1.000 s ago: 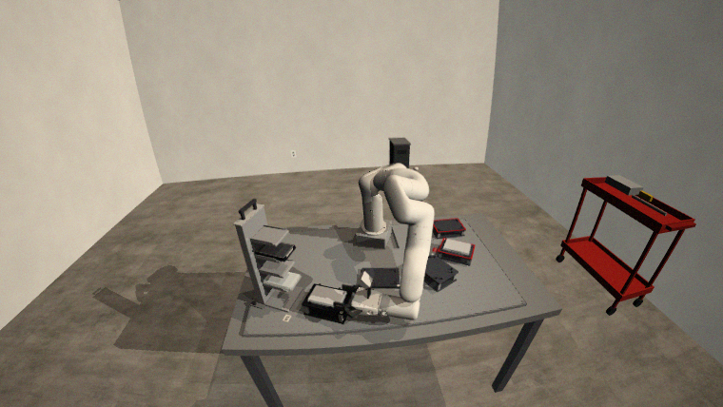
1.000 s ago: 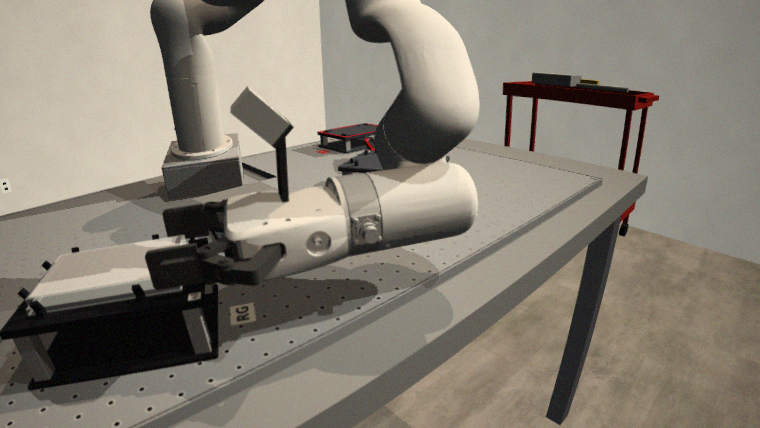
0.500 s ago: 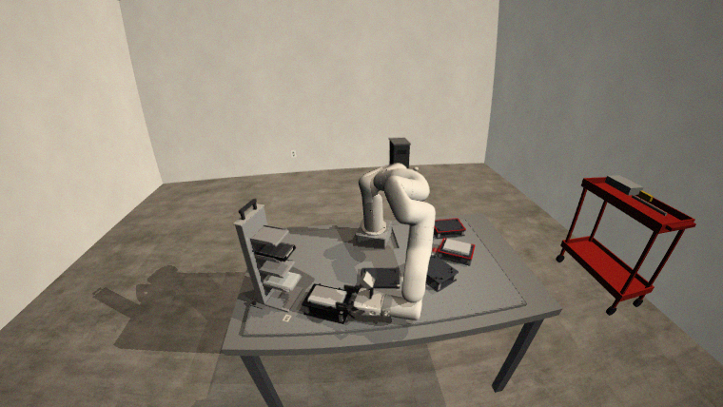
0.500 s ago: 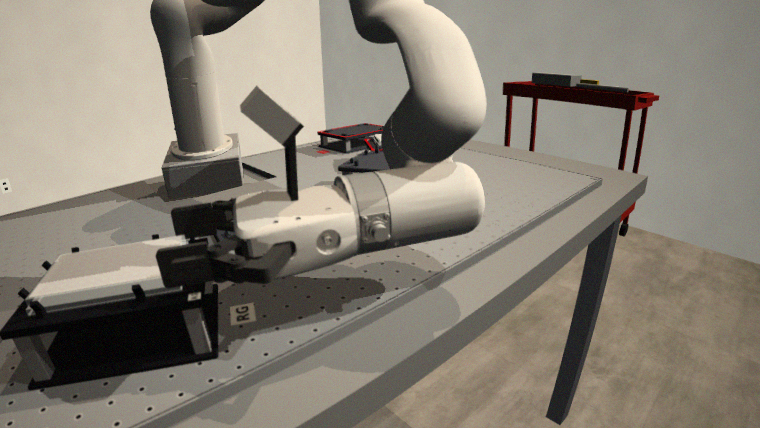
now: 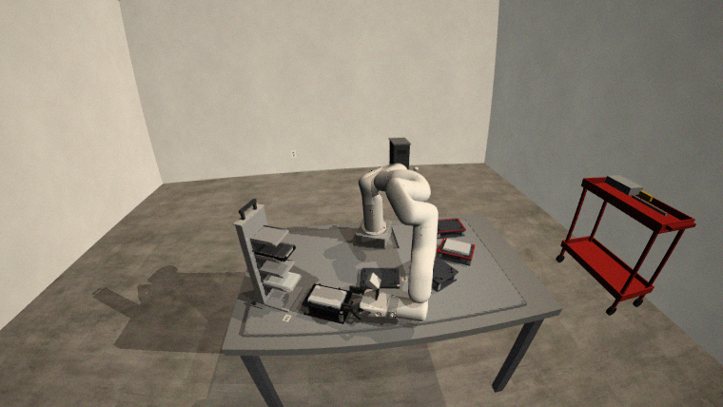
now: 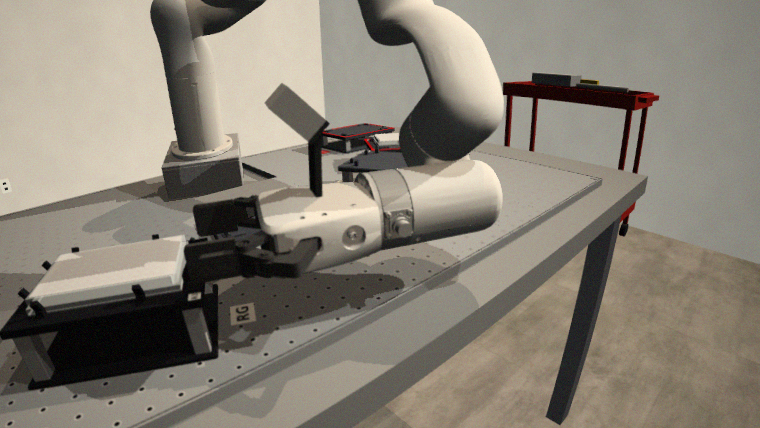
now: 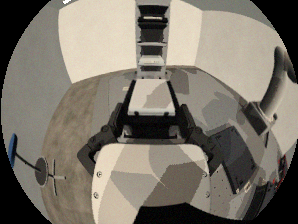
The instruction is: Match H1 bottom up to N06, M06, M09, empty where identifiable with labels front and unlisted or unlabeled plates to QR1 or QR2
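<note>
A white plate [image 5: 327,297] lies flat on the black regrip nest RG [image 6: 111,324]; it also shows in the exterior view [image 6: 109,271] and the wrist view [image 7: 149,99]. My gripper [image 6: 212,238] lies level just above the deck, open and empty. Its fingertips stand at the plate's near short end, one on each side. I cannot tell whether they touch it. The plate hotel H1 [image 5: 267,258] stands beyond, straight ahead in the wrist view [image 7: 152,36]. It holds two plates: a dark one in the upper part and a white one at the bottom. No labels on its plates are readable.
Two red quarantine nests stand at the back right: one bare [image 5: 450,225], one with a white plate [image 5: 457,248]. A black nest [image 5: 443,275] and a dark flat nest [image 5: 379,277] lie near my forearm. The RG deck label [image 6: 243,312] is beside the nest. A red cart [image 5: 627,237] stands off the table.
</note>
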Action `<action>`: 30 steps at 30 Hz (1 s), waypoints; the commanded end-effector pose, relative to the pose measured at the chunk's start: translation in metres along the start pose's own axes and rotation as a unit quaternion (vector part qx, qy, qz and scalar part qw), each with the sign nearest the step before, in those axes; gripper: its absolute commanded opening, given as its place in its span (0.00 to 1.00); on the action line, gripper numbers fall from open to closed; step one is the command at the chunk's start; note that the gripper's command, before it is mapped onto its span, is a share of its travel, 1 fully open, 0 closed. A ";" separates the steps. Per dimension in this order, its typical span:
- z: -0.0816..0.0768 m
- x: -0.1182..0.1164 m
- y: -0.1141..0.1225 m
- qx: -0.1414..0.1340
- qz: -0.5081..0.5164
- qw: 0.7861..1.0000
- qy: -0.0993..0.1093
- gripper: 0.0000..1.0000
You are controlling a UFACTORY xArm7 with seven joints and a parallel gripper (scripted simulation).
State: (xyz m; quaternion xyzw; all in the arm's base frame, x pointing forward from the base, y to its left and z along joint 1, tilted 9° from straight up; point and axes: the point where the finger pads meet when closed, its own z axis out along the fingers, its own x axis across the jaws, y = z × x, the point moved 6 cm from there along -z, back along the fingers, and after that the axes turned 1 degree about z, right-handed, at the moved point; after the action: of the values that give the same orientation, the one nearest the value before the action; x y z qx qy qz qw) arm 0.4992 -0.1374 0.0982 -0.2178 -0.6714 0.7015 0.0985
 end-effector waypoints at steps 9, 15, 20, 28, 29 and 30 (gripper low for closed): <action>-0.017 -0.001 -0.002 -0.001 0.002 1.000 0.000 1.00; -0.027 -0.001 -0.002 -0.001 0.002 1.000 0.000 1.00; -0.031 -0.001 -0.002 -0.001 0.002 1.000 0.000 1.00; -0.031 -0.001 -0.002 -0.001 0.002 1.000 0.000 1.00; -0.031 -0.001 -0.002 -0.001 0.002 1.000 0.000 1.00; -0.031 -0.001 -0.002 -0.001 0.002 1.000 0.000 1.00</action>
State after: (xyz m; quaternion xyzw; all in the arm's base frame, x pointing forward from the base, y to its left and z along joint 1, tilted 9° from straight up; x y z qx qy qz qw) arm 0.5125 -0.1103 0.0982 -0.2180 -0.6712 0.7016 0.0987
